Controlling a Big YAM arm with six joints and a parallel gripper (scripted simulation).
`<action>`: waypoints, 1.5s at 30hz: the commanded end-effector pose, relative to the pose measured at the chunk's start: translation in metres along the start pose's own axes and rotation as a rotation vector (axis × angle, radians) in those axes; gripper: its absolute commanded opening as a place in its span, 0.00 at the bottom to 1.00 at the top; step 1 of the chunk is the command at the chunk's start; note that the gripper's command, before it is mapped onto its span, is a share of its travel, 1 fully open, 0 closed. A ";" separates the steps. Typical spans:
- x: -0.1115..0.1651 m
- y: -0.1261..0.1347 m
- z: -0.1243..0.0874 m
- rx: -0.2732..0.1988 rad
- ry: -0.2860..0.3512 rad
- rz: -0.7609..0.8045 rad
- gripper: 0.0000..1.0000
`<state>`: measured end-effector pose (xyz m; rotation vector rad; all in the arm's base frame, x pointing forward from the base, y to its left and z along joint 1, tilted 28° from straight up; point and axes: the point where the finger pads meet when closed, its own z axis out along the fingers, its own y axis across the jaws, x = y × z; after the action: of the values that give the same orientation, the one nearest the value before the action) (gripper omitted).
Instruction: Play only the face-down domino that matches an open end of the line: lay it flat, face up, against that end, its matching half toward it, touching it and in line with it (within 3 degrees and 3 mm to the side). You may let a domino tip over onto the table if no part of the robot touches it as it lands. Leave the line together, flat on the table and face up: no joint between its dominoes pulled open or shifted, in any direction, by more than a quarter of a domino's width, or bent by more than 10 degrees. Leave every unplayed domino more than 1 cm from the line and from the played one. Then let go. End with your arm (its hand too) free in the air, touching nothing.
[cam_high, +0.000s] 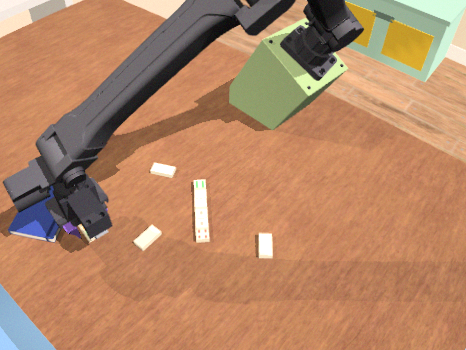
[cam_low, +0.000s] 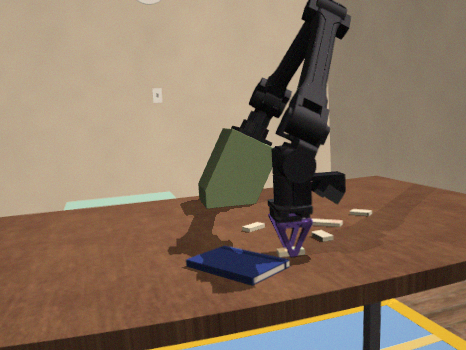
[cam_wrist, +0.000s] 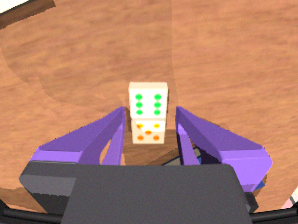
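Observation:
The line (cam_high: 201, 211) of two face-up dominoes lies mid-table, with green pips at its far end and orange-red pips at its near end. Three face-down dominoes lie around it: one far left (cam_high: 163, 170), one near left (cam_high: 147, 237), one near right (cam_high: 265, 245). My gripper (cam_high: 86, 231) with purple fingers is down at the table on the left, beside the blue book (cam_high: 32, 222). A face-up domino (cam_wrist: 148, 112) with green and orange pips sits between the fingertips. The fingers stand partly open around it and I cannot see them press on it. This domino also shows in the exterior view (cam_low: 290, 251), low at the book's edge.
The blue book (cam_low: 237, 264) lies flat right next to the gripper. A green block (cam_high: 280, 85) carrying the arm's base stands at the back. A pale green cabinet (cam_high: 400, 35) is beyond the table. The table's near-left edge is close to the book.

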<state>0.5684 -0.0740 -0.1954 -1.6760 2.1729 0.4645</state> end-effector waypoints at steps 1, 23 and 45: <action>0.011 -0.004 -0.002 0.012 -0.004 0.020 0.42; 0.016 -0.003 0.000 0.011 -0.006 0.031 0.42; 0.017 -0.002 0.001 0.009 -0.006 0.031 0.42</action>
<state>0.5684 -0.0741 -0.1954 -1.6757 2.1731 0.4644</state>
